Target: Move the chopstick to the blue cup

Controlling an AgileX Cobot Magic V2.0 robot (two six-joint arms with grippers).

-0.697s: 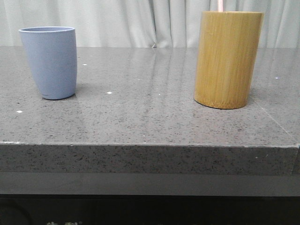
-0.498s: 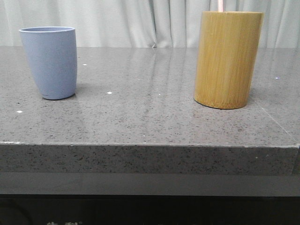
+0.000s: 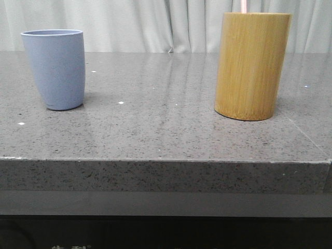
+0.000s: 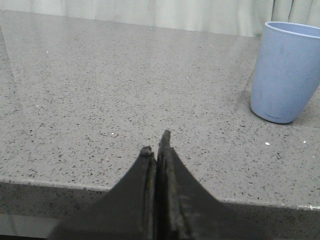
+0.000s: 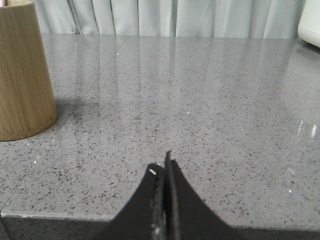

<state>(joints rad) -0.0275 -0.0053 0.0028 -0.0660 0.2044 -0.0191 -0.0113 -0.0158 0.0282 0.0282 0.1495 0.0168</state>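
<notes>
My left claw [image 4: 156, 145] is pressed fully together, its two dark fingers meeting at a thin seam, with nothing between them. It hangs over the near edge of the bench [image 4: 100, 90], apart from the blue cup [image 4: 285, 72], which stands upright ahead of it and off to one side. My right claw [image 5: 162, 167] is likewise pinched together and carries nothing. It sits over the bench edge, well apart from the bamboo cylinder [image 5: 22, 75].

In the front view the blue cup [image 3: 54, 67] stands upright to the left of the bamboo cylinder [image 3: 252, 65], the two well apart with bare bench [image 3: 155, 104] between them. The chopstick [image 3: 243, 6] stands inside the bamboo cylinder; just a short pale pink tip rises above its rim.

The bench is speckled grey stone, glossy, with a thick front edge. A pale pleated curtain [image 3: 155, 23] hangs behind the bamboo cylinder and the cup.
</notes>
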